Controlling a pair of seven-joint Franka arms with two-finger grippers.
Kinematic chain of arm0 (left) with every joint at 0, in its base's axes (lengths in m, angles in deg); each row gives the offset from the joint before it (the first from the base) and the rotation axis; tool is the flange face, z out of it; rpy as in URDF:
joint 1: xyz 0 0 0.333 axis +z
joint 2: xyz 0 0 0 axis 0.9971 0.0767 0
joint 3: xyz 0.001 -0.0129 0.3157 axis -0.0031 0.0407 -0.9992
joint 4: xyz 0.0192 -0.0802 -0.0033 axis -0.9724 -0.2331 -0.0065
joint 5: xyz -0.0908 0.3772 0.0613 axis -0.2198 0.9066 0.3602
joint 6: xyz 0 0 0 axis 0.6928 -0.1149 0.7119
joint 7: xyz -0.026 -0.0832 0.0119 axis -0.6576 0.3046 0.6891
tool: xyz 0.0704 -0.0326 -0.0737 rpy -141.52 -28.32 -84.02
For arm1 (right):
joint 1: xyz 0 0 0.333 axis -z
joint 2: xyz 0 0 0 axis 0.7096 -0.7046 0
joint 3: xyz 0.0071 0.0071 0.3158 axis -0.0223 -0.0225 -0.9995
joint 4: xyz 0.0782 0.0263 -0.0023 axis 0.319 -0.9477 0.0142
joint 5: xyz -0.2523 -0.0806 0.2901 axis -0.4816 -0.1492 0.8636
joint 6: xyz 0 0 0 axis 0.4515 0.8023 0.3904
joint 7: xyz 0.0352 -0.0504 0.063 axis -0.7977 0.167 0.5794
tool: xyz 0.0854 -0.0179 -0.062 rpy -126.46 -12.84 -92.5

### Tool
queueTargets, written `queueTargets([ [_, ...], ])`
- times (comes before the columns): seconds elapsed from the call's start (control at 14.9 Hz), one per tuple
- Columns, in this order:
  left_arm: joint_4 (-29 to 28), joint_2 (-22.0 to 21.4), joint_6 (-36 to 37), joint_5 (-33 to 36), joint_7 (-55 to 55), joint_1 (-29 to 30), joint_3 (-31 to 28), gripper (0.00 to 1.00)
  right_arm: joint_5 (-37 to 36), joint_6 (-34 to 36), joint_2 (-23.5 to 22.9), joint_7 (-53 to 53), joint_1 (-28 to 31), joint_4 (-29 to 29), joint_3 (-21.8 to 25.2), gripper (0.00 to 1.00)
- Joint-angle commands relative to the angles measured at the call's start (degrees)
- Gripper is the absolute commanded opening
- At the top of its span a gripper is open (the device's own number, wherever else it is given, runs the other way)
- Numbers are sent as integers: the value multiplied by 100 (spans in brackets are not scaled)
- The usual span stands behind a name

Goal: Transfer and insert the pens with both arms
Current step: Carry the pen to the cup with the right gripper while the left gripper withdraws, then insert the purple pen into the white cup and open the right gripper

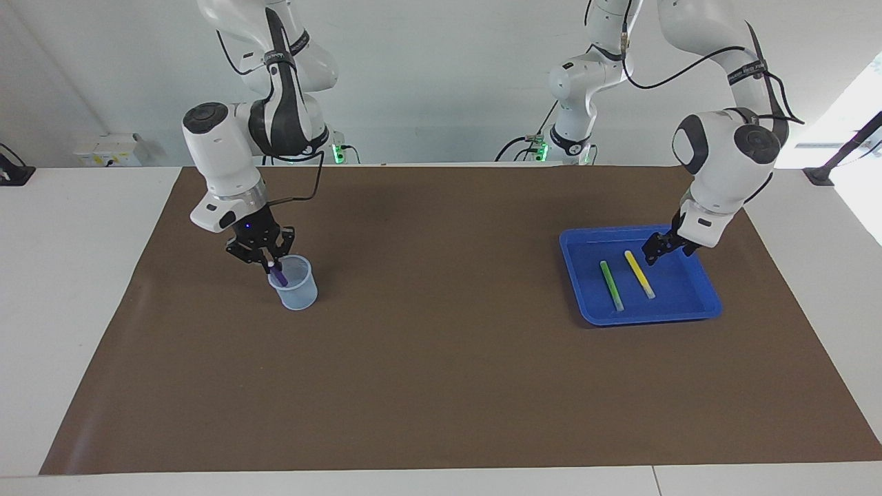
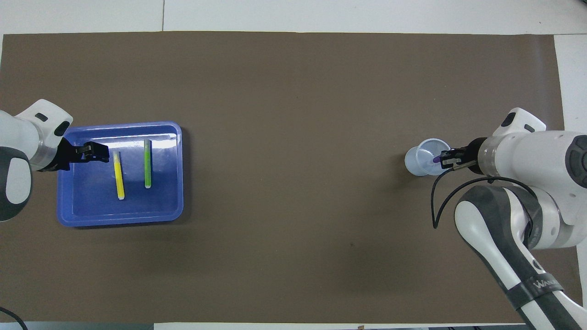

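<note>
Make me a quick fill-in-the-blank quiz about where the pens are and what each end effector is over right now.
1. The green pen and yellow pen lie in the blue ____.
2. The purple pen leans in the clear ____.
3. The left end effector is over the tray, beside the ____ pen.
4. The right end effector is over the ____.

Missing words: tray; cup; yellow; cup

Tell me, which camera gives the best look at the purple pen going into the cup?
The facing view: the purple pen shows from the side, slanting into the clear cup under the right gripper. The overhead view shows only a short purple tip at the cup's rim, the rest covered by the gripper.
</note>
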Motion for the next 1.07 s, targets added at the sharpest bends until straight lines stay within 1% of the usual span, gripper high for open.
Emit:
queueTargets([
  [0.0, -339, 95, -571, 139, -18, -28, -27, 92, -92, -98, 1, 36, 10, -9, 30, 88],
  [0.13, -445, 192, -766, 139, 43, 24, -18, 87, -75, -89, -43, 9, 10, 88, 30, 100],
  [0.27, -463, 349, -863, 139, 262, -19, -27, 84, -75, -11, -78, -34, 19, 281, 30, 100],
  [0.47, -463, 561, -1012, 148, 290, -11, -27, 78, -75, 138, -61, -254, 10, 500, 30, 100],
  [0.54, -463, 579, -1030, 148, 281, -2, -27, 77, -75, 331, -52, -333, 10, 641, 30, 100],
  [0.67, -463, 632, -1013, 148, 290, -2, -18, 74, -84, 971, -69, -657, 10, 1132, 21, 100],
  [0.87, -463, 623, -872, 148, 281, 24, -18, 72, -101, 1815, -113, -922, 10, 1791, 21, 100],
  [1.01, -463, 614, -810, 148, 281, 24, -18, 67, -206, 2282, -140, -1115, 10, 2178, 12, 100],
])
